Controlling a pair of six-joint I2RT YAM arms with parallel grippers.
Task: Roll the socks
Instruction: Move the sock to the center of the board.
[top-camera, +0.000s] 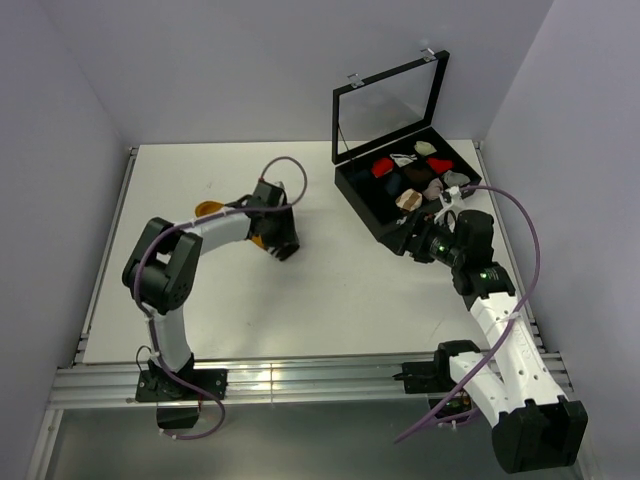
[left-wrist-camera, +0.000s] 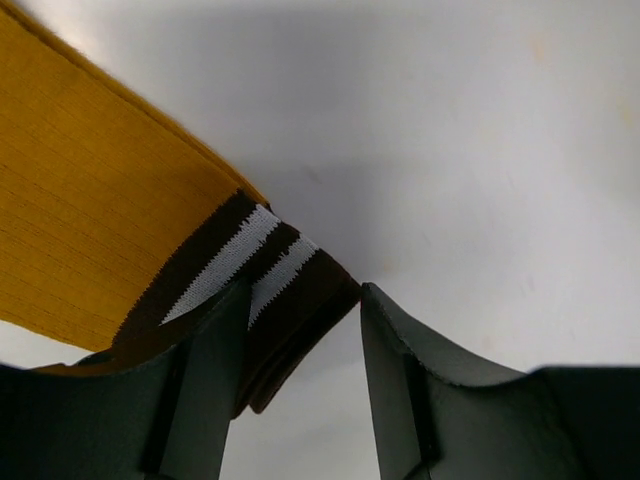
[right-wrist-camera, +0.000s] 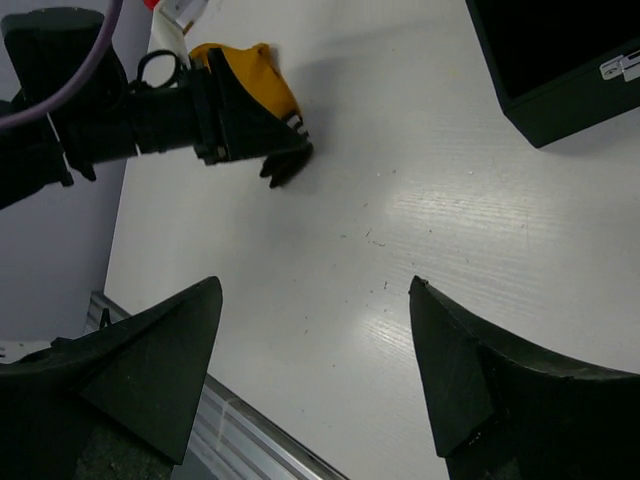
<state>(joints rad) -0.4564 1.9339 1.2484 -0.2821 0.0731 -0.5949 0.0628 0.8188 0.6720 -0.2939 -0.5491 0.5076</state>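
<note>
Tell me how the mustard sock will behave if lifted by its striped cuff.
Likely floppy and light: the mustard sock is thin ribbed knit lying flat on the table, so it should drape from the left gripper. Its striped cuff looks thicker, so probably not slippery.

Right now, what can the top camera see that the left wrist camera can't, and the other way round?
Only the top camera shows the black box with its clear lid up, the little coloured sock bundles inside it, and the right gripper near it. Only the left wrist camera clearly shows two white stripes on a dark brown cuff, whose edge lies between open jaws. Both show the mustard-orange fabric sock, the left gripper and the white table.
</note>
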